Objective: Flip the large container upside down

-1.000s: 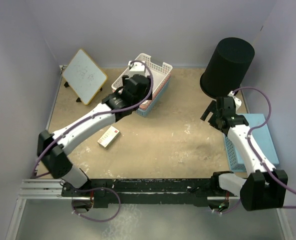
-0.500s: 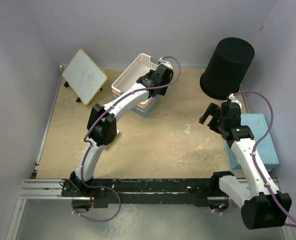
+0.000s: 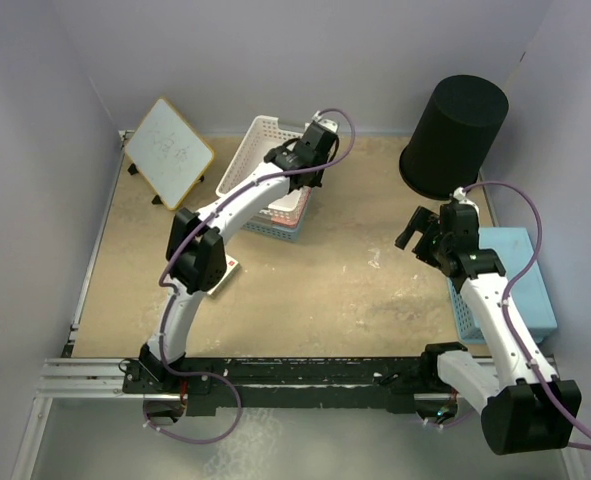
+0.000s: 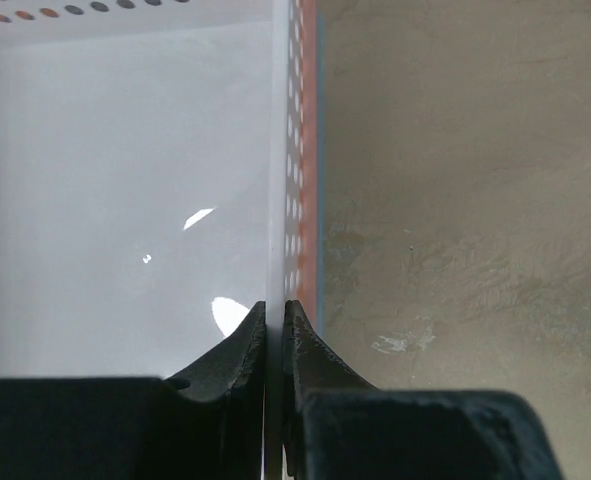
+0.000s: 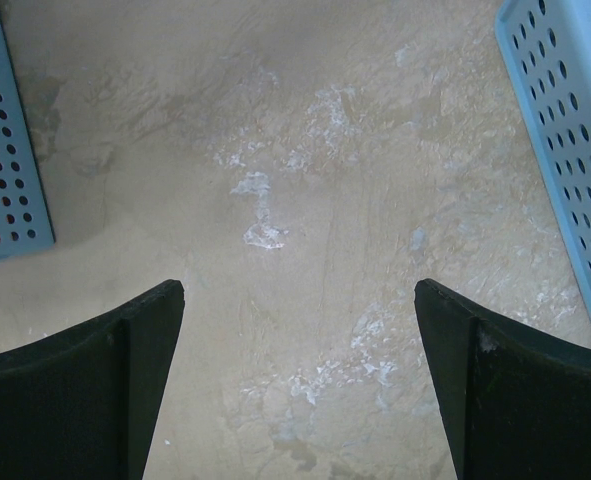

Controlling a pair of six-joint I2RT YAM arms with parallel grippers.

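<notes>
We saw the left gripper [image 4: 274,306] pinched together on the thin side wall of the white basket [image 4: 285,150], with one finger inside the basket and the other outside it, over the sandy table [image 4: 455,200]. That white basket sat on top of a stack, with a pink basket [image 4: 308,100] and a blue basket [image 3: 275,229] beneath it, near the far middle of the table. The left arm stretched out to it from its base.

The right gripper [image 5: 297,288] had its fingers spread wide with only bare table between them. In the overhead view it hung near the lower edge of the large container [image 3: 453,135] and did not touch it.

The large container stood in the far right corner. As far as we could tell, its wider end was down on the table and its closed end was up. A light blue basket [image 3: 525,270] lay along the right edge beside the right arm, and a whiteboard [image 3: 170,152] stood at the far left
</notes>
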